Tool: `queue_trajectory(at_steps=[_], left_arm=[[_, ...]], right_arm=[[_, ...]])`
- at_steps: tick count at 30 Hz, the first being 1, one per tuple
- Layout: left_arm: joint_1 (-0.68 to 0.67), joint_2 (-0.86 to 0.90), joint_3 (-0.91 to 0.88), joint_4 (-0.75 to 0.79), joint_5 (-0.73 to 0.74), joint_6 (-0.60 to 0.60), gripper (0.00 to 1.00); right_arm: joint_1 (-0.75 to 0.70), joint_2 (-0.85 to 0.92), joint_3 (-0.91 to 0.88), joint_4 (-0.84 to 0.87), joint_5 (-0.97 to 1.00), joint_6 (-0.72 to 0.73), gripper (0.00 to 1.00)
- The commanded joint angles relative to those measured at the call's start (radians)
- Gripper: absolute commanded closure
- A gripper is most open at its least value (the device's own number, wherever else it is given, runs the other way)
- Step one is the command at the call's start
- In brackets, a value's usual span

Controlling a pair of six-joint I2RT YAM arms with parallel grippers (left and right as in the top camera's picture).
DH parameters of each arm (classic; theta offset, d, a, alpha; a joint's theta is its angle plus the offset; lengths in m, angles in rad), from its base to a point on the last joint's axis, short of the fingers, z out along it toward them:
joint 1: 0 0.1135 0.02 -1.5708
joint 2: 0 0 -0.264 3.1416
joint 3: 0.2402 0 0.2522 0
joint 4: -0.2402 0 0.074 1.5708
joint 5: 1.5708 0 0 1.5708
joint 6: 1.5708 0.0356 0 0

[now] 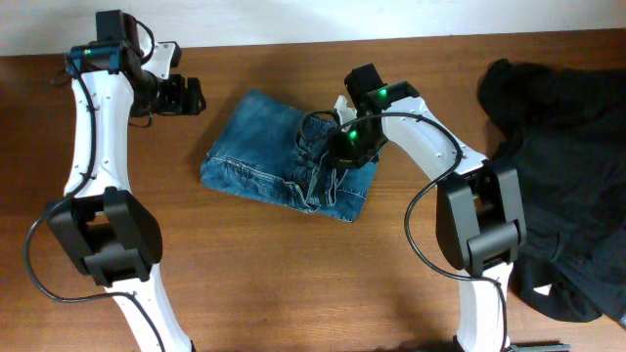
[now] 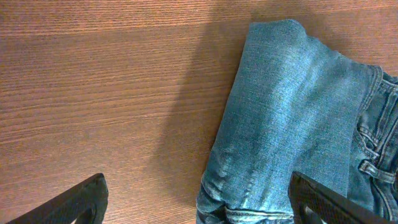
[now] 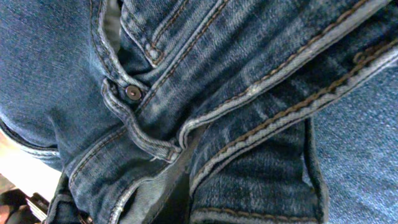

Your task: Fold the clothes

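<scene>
**benchrat:** ok where's everything sitting? And can anyone read a brand on those jeans [image 1: 284, 161]?

**denim_dave:** The jeans are folded into a chunky bundle flat on the wooden table [image 1: 245, 264], with the waistband end on their right side. Pale stitching and belt loops show up fine in the right wrist view. There's a small metal rivet [image 3: 132, 93] by a pocket opening, but if anything's stamped on it, it's too small to read. The pocket mouth gapes a bit and it's just dark inside, so I can't tell what's in there.

**benchrat:** and the claws?

**denim_dave:** The right gripper [image 1: 342, 147] is down on the waistband end of the jeans with its jaws pressed together. The wrist cam is nothing but denim, so I honestly can't tell if a fold is caught between them. The left gripper [image 1: 193, 95] is just off the jeans' far left corner, spread wide with nothing in it. In its own cam one of its fingers [image 2: 81, 196] is over bare wood and the other is over the jeans' edge. Can't say whether it touches the cloth.

**benchrat:** other clothes?

**denim_dave:** There's a heap of black garments [image 1: 558, 166] well off to the right of the jeans, past the right arm, all crumpled and not touching the jeans.
</scene>
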Motion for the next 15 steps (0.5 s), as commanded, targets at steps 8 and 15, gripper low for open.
queue_trajectory(at_steps=[8,15], left_arm=[[0.0,0.005,0.019,-0.002,0.016,-0.01,0.07],[0.0,0.005,0.019,-0.002,0.016,-0.01,0.08]], right_arm=[[-0.008,-0.103,0.377,-0.283,0.173,-0.042,0.96],[-0.008,-0.102,0.351,-0.464,0.355,0.01,0.96]])
